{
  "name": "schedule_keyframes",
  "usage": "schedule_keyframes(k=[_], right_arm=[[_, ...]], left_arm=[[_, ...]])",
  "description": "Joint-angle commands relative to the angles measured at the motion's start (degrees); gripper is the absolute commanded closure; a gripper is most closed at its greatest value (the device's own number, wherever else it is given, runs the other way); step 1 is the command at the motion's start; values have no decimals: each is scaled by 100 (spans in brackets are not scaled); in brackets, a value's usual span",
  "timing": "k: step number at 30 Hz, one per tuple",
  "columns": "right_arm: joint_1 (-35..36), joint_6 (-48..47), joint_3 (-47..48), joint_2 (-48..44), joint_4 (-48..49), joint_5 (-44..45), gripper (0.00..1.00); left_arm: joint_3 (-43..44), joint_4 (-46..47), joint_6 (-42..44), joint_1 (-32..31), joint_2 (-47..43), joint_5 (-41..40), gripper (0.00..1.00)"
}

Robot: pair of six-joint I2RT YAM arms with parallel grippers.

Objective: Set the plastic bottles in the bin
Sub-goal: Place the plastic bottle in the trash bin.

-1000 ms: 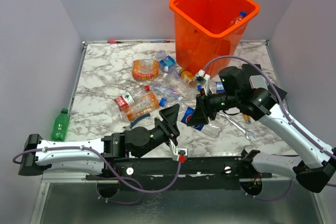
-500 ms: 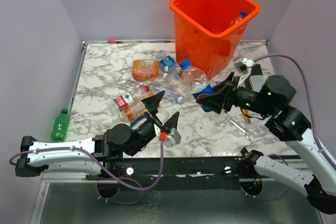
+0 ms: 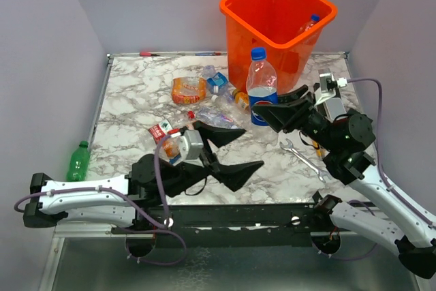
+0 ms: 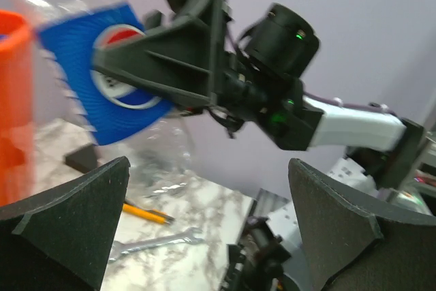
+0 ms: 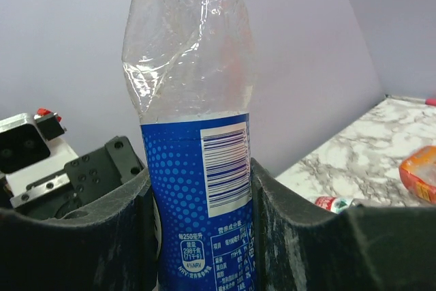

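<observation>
**Top view:** A clear plastic bottle with a blue label and blue cap [image 3: 263,90] is gripped by the right gripper [image 3: 272,110], fingers clamped on the label section. It is held upright in the air, cap up, long axis approx. vertical. The tall bright-orange translucent bin [image 3: 235,10] lies just to the far side of it, and the bottle overlaps the bin's near wall in this view. The left gripper [image 3: 235,149] is spread wide w/ nothing between its fingers, over the near-centre of the white marble-patterned table [image 3: 129,100]. More crushed clear bottles [image 3: 189,90] lie left of the bin. A green one [image 3: 78,161] lies at the table's left edge.

**Left wrist:** Both black pads [image 4: 61,226] are seen far apart and empty. Beyond them, the blue label is seen in the other arm's grip.

**Right wrist:** The label is seen pinched between both dark fingers [image 5: 75,236], and the crumpled upper body rises above them (cap out of frame).

**Judgement:** The right arm is much the nearer to the bin. The opening lies far of and above the grip, so the rim probably has to be cleared before release.
</observation>
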Motion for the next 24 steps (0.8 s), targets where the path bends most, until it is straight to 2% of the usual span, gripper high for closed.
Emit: schedule_keyframes(k=[1, 4, 12, 24], right_arm=[[7, 609, -83, 80, 1455, -366, 65], [1, 802, -107, 121, 1715, -578, 65], [-1, 1028, -219, 61, 1853, -808, 64], [2, 1347, -551, -187, 2280, -882, 64]], left_arm=[[670, -377, -806, 6, 606, 990, 1], [859, -534, -776, 35, 913, 752, 1], [1017, -110, -843, 151, 1438, 661, 1], [1058, -42, -644, 277, 1485, -552, 1]])
